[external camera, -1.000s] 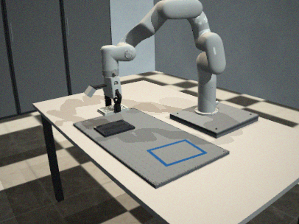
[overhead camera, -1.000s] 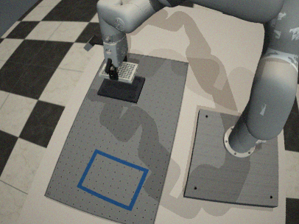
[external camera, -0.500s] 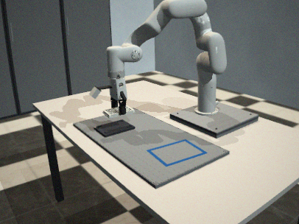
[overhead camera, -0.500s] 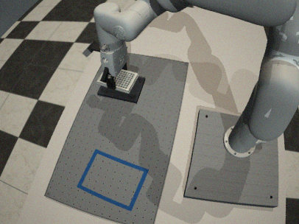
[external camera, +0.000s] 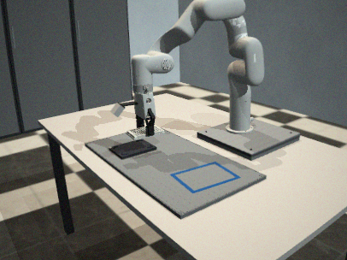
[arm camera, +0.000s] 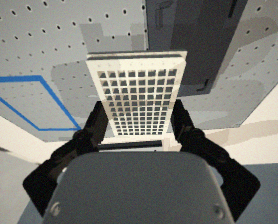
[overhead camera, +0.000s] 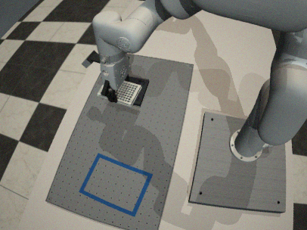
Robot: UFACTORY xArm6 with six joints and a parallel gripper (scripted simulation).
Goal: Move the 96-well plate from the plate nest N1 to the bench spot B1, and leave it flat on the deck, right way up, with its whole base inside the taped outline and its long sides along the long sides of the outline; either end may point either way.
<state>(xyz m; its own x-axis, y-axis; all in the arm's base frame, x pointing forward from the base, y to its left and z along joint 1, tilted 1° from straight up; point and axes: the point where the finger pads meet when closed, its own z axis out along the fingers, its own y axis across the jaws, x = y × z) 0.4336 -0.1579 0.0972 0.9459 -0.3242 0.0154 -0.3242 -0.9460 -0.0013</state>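
The white 96-well plate [overhead camera: 126,91] is held between my gripper's [overhead camera: 111,94] black fingers, lifted off the deck and roughly level. In the exterior view the plate [external camera: 144,132] hangs just behind and above the dark plate nest N1 [external camera: 132,149], and the gripper [external camera: 145,126] points straight down. In the wrist view the fingers press on the plate's [arm camera: 137,95] two long sides near its close end, and the nest [arm camera: 200,45] lies beyond it. The blue taped outline B1 [overhead camera: 115,184] lies at the deck's near end, also seen in the wrist view [arm camera: 35,102].
The grey perforated deck [overhead camera: 125,142] lies on the white table. The arm's base plate [overhead camera: 238,165] stands to the right of the deck. A small grey block [overhead camera: 91,59] juts out from the wrist.
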